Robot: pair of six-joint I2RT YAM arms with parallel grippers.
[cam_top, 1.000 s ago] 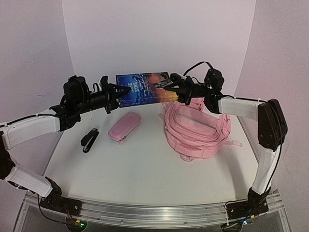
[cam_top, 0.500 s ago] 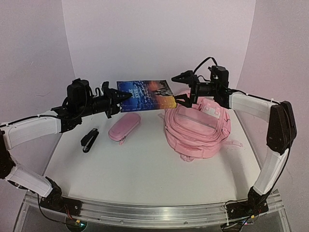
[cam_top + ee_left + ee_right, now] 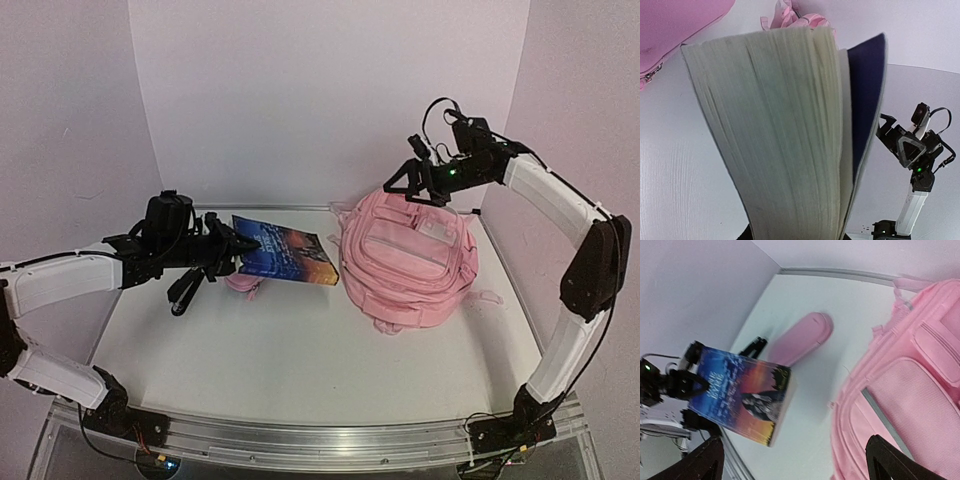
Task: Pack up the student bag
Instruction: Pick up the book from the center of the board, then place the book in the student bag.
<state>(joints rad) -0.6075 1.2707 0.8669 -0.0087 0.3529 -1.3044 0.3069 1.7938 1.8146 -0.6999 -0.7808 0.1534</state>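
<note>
Left gripper (image 3: 240, 247) is clamping the blue-and-orange paperback book (image 3: 288, 258) by one edge, clear of the white table (image 3: 300, 350). Right gripper (image 3: 394, 187), spread wide and empty, is hovering over the large soft pink fabric student bag (image 3: 410, 265) lying table-right, likely to open it.

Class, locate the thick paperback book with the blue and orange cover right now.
In the top external view the book is left of centre, held by the left gripper over the pink zip pouch, just left of the pink fabric backpack.
</note>
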